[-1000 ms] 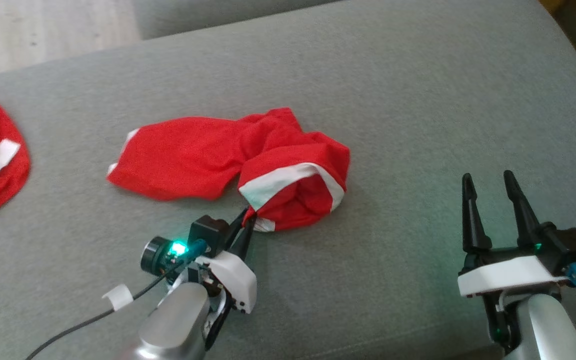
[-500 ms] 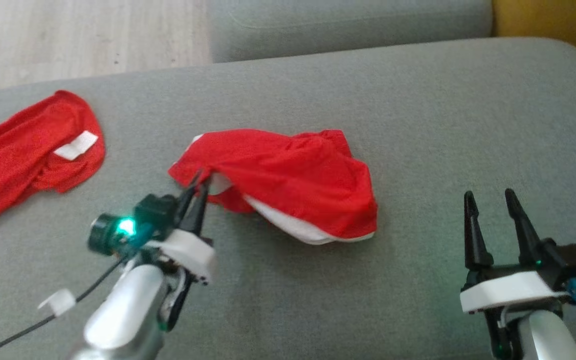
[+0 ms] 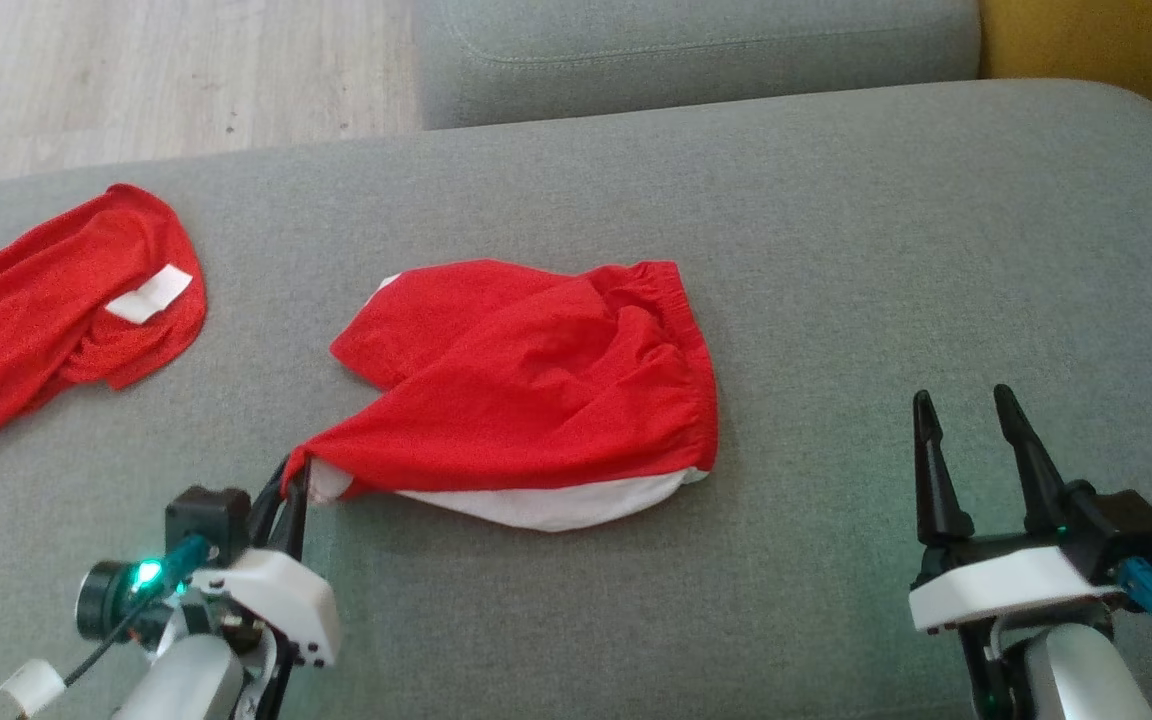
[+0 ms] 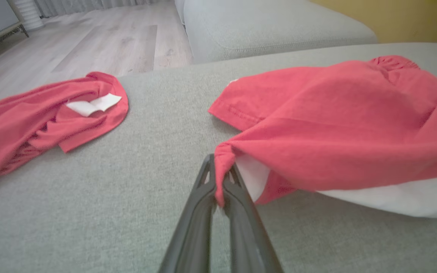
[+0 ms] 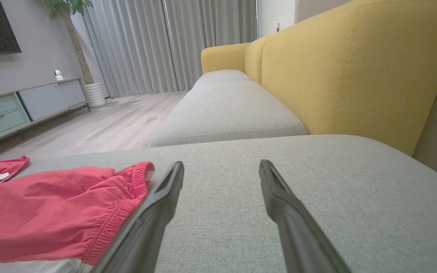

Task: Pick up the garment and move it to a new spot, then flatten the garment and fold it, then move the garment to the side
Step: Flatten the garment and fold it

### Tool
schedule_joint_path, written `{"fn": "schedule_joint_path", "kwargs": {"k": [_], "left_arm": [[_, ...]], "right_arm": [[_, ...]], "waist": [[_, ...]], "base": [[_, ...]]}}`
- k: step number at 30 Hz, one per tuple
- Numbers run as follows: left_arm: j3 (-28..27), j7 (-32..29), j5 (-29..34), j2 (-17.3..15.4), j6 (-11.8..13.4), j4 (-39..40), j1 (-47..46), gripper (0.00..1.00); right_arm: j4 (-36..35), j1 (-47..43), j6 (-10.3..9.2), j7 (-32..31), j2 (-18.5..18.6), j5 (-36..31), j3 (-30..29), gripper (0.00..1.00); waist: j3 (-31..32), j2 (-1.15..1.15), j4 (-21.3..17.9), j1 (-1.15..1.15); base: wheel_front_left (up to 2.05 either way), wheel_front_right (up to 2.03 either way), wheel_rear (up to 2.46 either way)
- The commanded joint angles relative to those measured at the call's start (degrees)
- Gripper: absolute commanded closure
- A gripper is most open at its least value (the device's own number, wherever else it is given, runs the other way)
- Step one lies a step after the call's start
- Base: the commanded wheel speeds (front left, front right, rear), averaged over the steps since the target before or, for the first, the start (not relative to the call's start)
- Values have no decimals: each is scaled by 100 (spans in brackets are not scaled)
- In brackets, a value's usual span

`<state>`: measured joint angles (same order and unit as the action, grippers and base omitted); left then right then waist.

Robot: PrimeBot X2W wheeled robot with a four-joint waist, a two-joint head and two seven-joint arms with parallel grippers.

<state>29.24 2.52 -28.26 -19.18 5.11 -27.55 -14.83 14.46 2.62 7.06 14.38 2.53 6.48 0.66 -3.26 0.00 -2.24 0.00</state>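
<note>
Low over grey cushion [image 3: 836,250], left end effector [image 3: 294,476] tight on red garment's [image 3: 536,390] corner; right end effector [image 3: 961,396] agape.

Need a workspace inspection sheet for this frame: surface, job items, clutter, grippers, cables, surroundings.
Surface: grey sofa cushion, flat.
Job's things: red shorts mid-cushion, rumpled, white fabric showing along the near edge.
Clutter: second red garment at the cushion's left end, apart from the shorts.
Grippers: left gripper, jaws shut on the shorts' near-left corner; right gripper, jaws open, holding nothing.
Cables: black cable at the left wrist; blue plug at the right wrist.
Surroundings: wood floor, yellow backrest.
</note>
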Motion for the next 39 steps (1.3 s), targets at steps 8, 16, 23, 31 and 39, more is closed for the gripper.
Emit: {"fn": "schedule_joint_path", "kwargs": {"k": [8, 16, 23, 31, 39], "left_arm": [[-202, 118, -47, -81, 41, -206, -150, 0], [-473, 609, -368, 80, 41, -266, -27, 0], [-694, 1017, -531, 164, 130, 67, 276, 0], [-762, 1191, -445, 316, 279, 643, 571, 0], [-819, 1237, -416, 537, 331, 955, 997, 0]], "right_arm": [[-142, 119, 43, 62, 34, -70, 150, 0], [-117, 83, 43, 62, 34, -94, 78, 0], [-150, 9, 43, 62, 34, -91, 30, 0], [-237, -11, 43, 62, 34, -114, 22, 0], [-250, -159, 43, 62, 34, -64, 76, 0]], "waist": [[-66, 0, -60, 0], [51, 0, 9, 0], [238, 0, 204, 0], [422, 0, 390, 0], [553, 0, 570, 0]], "base": [[0, 0, 0], [0, 0, 0], [0, 0, 0], [0, 0, 0], [0, 0, 0]]}}
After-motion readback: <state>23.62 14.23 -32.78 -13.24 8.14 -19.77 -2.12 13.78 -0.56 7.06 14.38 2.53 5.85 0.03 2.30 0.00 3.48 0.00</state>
